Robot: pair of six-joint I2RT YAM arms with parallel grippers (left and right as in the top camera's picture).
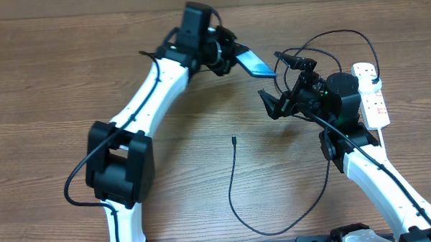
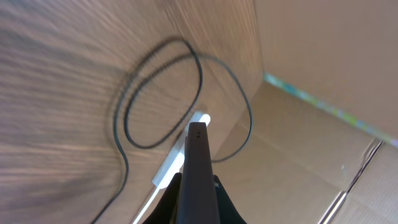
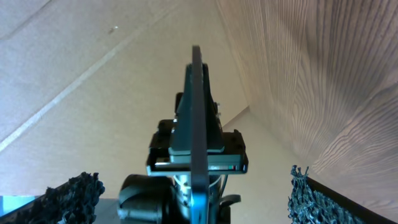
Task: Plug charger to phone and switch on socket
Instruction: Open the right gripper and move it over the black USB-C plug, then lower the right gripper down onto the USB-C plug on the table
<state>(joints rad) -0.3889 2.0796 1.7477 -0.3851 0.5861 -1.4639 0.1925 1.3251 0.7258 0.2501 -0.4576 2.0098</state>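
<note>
The left hand (image 1: pixel 230 57) clamps the phone (image 1: pixel 256 63) aloft. The right hand (image 1: pixel 277 83) gapes empty, with the charger (image 1: pixel 233 140) tip lying on the surface (image 1: pixel 197 201).

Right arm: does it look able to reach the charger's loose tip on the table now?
Probably yes. The right gripper is open and empty, and the charger tip lies free on the table close by, with nothing between them.

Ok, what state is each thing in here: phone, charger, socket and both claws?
phone: held up off the table in the left claw, nothing plugged in.
charger: tip lying loose on the table, apart from the phone.
socket: flat on the table; switch position too small to tell.
left claw: shut on the phone.
right claw: open, empty.
</note>
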